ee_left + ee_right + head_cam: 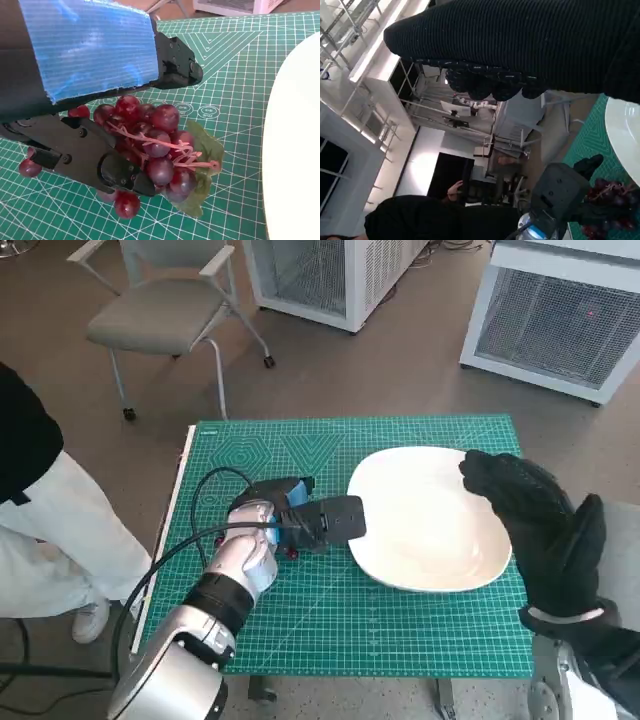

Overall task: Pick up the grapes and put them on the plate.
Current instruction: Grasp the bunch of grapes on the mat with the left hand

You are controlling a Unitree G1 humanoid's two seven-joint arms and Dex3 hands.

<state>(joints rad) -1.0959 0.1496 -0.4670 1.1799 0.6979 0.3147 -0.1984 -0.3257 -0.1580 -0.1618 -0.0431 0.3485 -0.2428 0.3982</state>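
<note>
The left robot hand is clamping the red grape bunch just beside the white plate — lifting and placing are left; the right robot hand is hovering, grip unclear.

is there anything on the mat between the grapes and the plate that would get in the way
Nothing visible does. The left hand holds the grapes just beside the white plate, with only bare green cutting mat between them. The right hand hovers over the plate's far edge, away from the grapes' path.
</note>
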